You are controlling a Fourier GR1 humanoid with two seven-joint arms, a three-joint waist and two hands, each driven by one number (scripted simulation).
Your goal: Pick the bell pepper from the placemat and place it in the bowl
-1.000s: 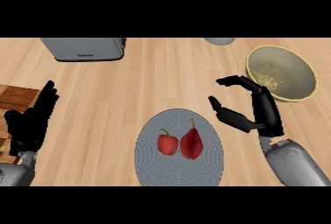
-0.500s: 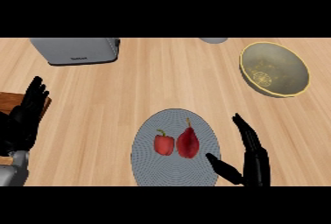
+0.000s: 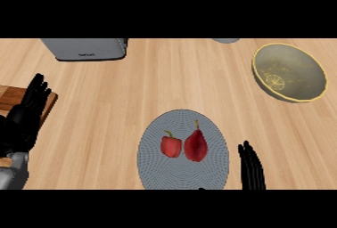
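pale wooden table (image 3: 164, 84): small red bell pepper (image 3: 171, 146) untouched on grey round placemat (image 3: 214, 171); yellow-rimmed bowl (image 3: 319, 91) unfilled; right hand (image 3: 251, 169) spread, left hand (image 3: 26, 116) resting open.

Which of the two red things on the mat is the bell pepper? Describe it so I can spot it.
Find the round grey placemat near the counter's front edge. Two red items lie side by side on it. The bell pepper is the left one: short and blocky with a curled stem, while its neighbour is taller, darker and tapered.

A single head view looks steeply down on the wooden bench (image 3: 164, 84) from the robot's near side, facing away from it, fairly close; the placemat (image 3: 151, 164) lies at the near edge.
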